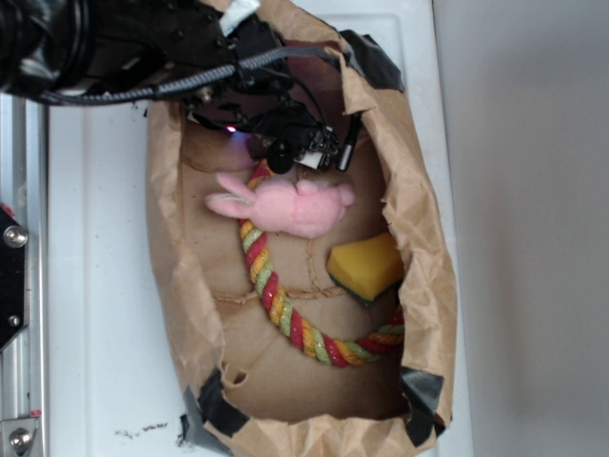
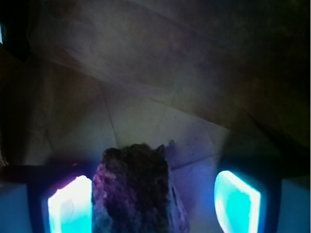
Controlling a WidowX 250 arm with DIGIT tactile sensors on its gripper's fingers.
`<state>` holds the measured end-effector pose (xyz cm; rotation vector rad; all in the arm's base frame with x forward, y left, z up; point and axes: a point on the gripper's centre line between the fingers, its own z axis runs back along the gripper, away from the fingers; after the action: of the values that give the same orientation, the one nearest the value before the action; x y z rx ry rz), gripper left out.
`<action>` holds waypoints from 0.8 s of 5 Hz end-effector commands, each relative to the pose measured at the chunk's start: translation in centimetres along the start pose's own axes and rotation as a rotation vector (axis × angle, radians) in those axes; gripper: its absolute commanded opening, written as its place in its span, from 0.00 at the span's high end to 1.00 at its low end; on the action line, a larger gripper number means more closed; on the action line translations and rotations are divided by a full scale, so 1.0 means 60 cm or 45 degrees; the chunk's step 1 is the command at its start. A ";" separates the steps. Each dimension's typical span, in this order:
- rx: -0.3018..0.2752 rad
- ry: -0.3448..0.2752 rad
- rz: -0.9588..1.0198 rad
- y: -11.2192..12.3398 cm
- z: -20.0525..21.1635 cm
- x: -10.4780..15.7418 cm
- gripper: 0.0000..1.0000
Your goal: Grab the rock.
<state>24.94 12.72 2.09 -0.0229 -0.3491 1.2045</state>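
- Nearest the wrist camera, the rough, jagged dark brown-grey rock [image 2: 133, 189] stood between the two glowing fingers of the gripper [image 2: 154, 201].
- One glowing fingertip [image 2: 70, 206] lay against the rock's left side; the other fingertip [image 2: 236, 200] stood apart from it, with bare paper visible in the gap.
- Jaws were therefore spread, not clamped on the rock.
- From the exterior view, the black robot arm [image 1: 114, 48] reached in from the upper left, with its gripper [image 1: 285, 143] lowered into the top end of the crumpled brown paper bag [image 1: 419, 238].
- The rock was not discernible in the exterior view, being hidden beneath the gripper.
- A pink plush toy [image 1: 285, 205] lay just below the gripper, across a red, yellow and green twisted rope [image 1: 271, 295].
- A yellow sponge wedge [image 1: 366, 267] rested near the bag's right wall.
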 end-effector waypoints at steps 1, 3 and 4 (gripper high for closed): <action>-0.009 -0.022 0.002 0.017 -0.003 0.006 0.00; 0.048 -0.054 -0.081 0.029 0.002 0.008 1.00; 0.033 -0.082 -0.180 0.028 0.035 0.016 1.00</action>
<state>23.81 12.70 2.40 0.0703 -0.3412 1.0731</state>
